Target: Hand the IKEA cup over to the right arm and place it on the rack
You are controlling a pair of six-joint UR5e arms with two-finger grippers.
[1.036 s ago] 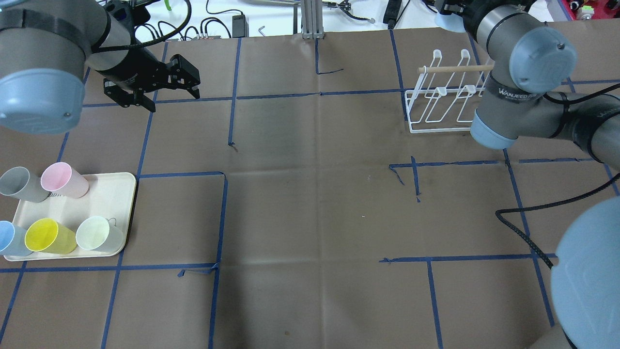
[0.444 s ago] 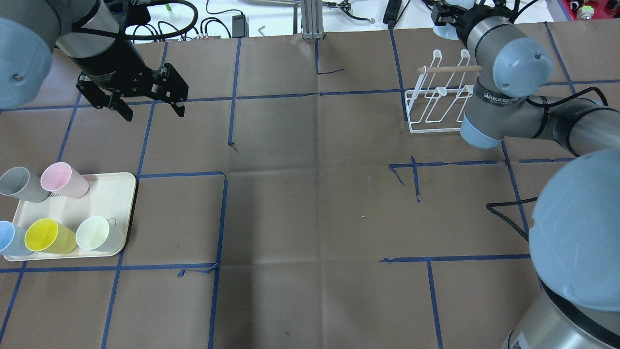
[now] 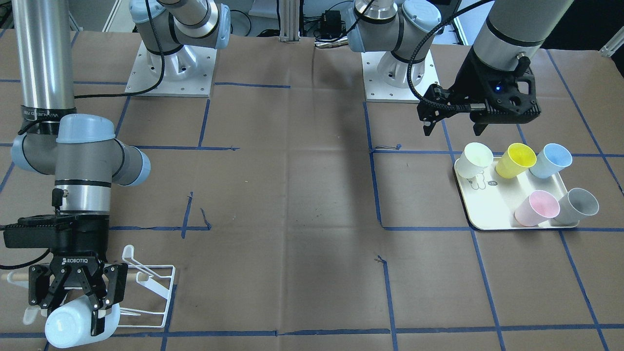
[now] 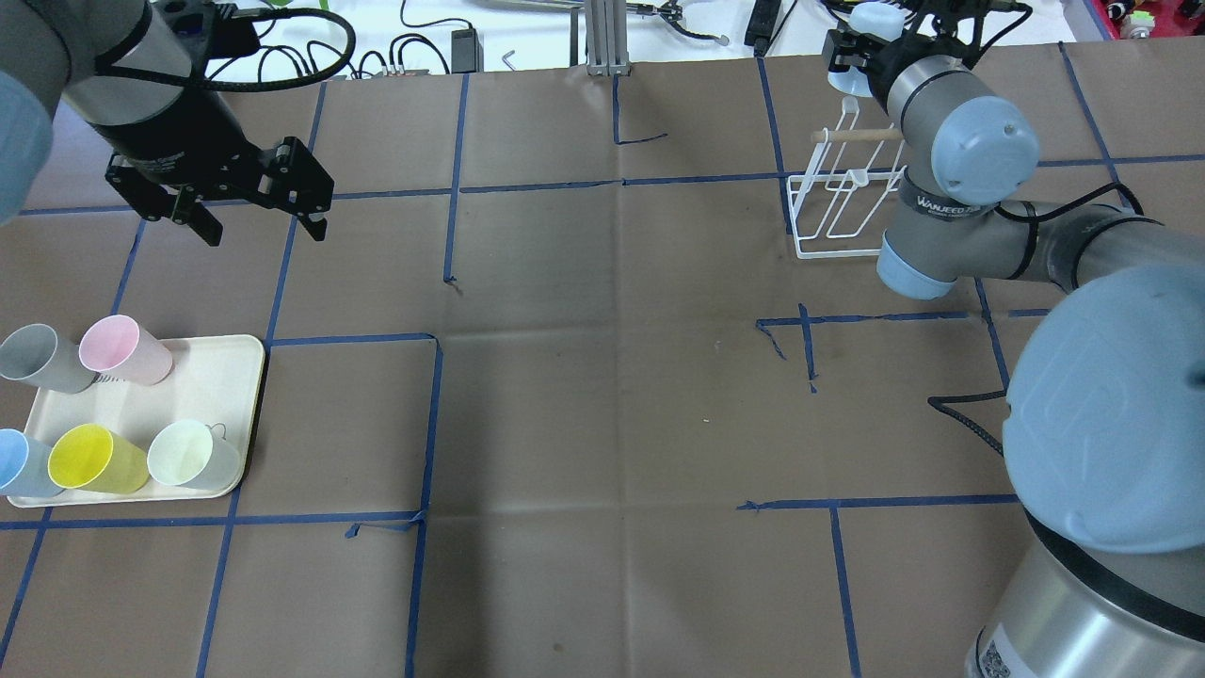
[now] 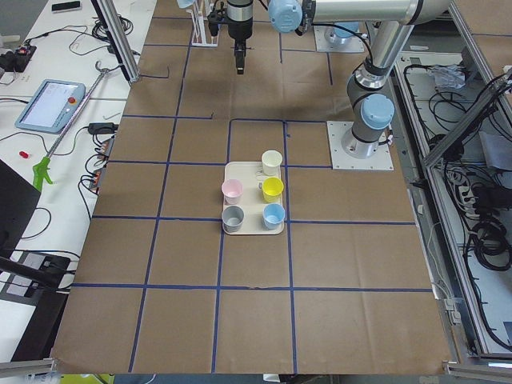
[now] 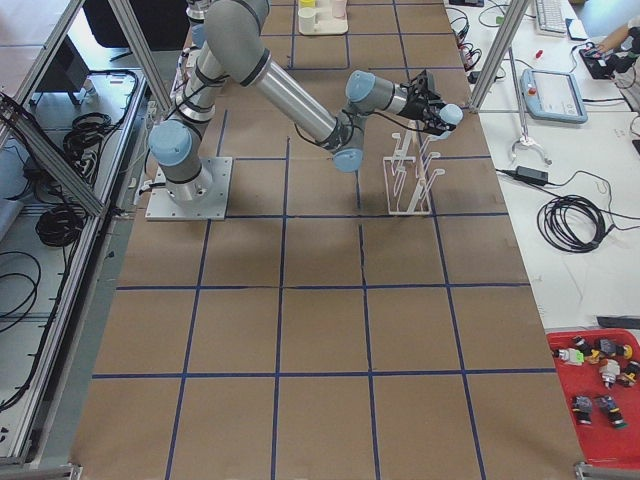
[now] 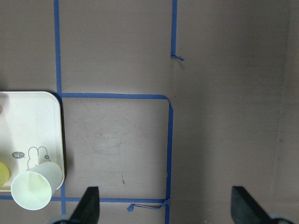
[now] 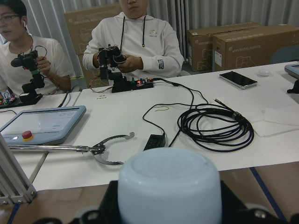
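Note:
My right gripper (image 3: pixel 73 297) is shut on a pale blue cup (image 3: pixel 66 325), held on its side above the far end of the white wire rack (image 3: pixel 157 286). In the overhead view the cup (image 4: pixel 875 17) is just beyond the rack (image 4: pixel 833 212) and its wooden dowel (image 4: pixel 857 135). The right wrist view shows the cup's base (image 8: pixel 168 186) close up between the fingers. My left gripper (image 4: pixel 264 231) is open and empty, above the table beyond the tray. It also shows in the front view (image 3: pixel 452 130) and the left wrist view (image 7: pixel 166 210).
A cream tray (image 4: pixel 202 377) at the near left holds grey (image 4: pixel 38 356), pink (image 4: pixel 122 348), blue (image 4: pixel 19 461), yellow (image 4: pixel 94 459) and whitish (image 4: pixel 193 454) cups. Cables and a metal post (image 4: pixel 602 38) lie at the far edge. Two operators sit behind it.
My left gripper has moved left and nearer, toward the tray, still open. My right arm has moved down, still holding the blue cup by the rack.

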